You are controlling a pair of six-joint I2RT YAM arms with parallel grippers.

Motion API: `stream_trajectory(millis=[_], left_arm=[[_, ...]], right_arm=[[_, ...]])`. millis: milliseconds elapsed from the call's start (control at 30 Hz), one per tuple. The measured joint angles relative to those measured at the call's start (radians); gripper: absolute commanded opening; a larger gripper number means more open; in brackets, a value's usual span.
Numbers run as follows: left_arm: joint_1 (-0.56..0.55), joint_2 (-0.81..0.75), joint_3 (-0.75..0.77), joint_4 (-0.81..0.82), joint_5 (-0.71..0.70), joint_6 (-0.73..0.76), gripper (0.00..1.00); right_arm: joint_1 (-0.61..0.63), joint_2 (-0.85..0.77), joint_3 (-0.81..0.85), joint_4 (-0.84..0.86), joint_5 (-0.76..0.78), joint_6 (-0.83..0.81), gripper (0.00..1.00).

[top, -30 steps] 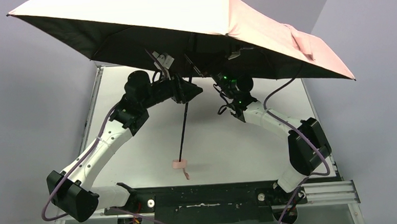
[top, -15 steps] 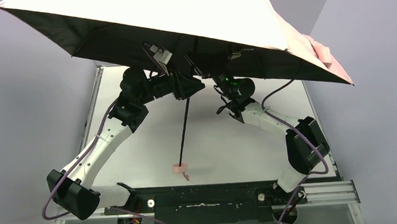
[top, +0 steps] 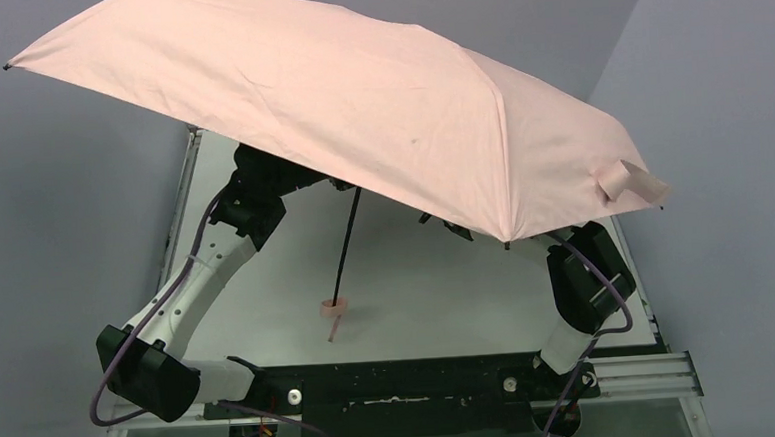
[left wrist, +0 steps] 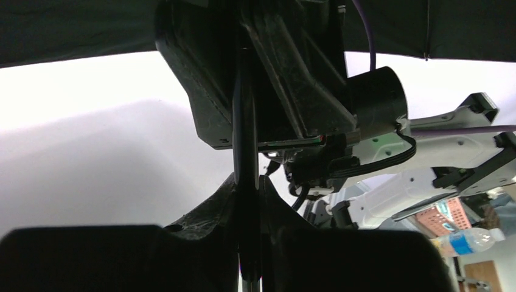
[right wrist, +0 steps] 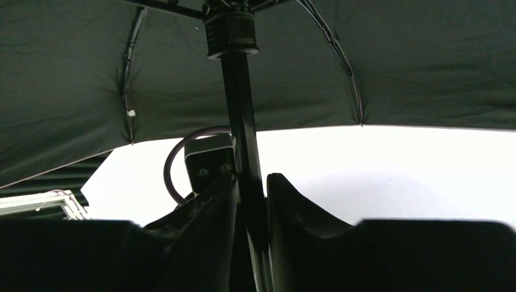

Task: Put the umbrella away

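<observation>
The open umbrella (top: pixel 358 110) hangs over the middle of the table (top: pixel 438 306); it looks light, with floppy cloth and frail ribs; I'd hold only the stiff black shaft (top: pixel 343 256); the left gripper (left wrist: pixel 247 182) pinches it; the right gripper (right wrist: pixel 252 179) sits narrowly around it, grip uncertain.

Left arm (top: pixel 201 278) elbow low at near left, forearm raised inward, wrist hidden, left hand (left wrist: pixel 246 182) fingers pinched tight on both sides of the umbrella (top: pixel 358 110) shaft, right arm (top: pixel 586 290) folded at right, right hand (right wrist: pixel 249 182) fingers flanking same shaft, grip uncertain
</observation>
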Motion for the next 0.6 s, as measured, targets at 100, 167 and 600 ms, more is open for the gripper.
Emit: stream_trajectory(millis=[100, 167, 600], left_arm=[[0.007, 0.001, 0.0, -0.026, -0.005, 0.052, 0.0], [0.011, 0.001, 0.003, -0.05, -0.013, 0.082, 0.0], [0.01, 0.001, 0.01, -0.257, -0.187, 0.189, 0.0]], right_arm=[[-0.009, -0.001, -0.019, -0.001, -0.012, 0.004, 0.42], [-0.016, -0.005, -0.046, -0.021, -0.02, -0.006, 0.47], [-0.029, -0.188, -0.283, -0.348, 0.092, -0.402, 0.57]])
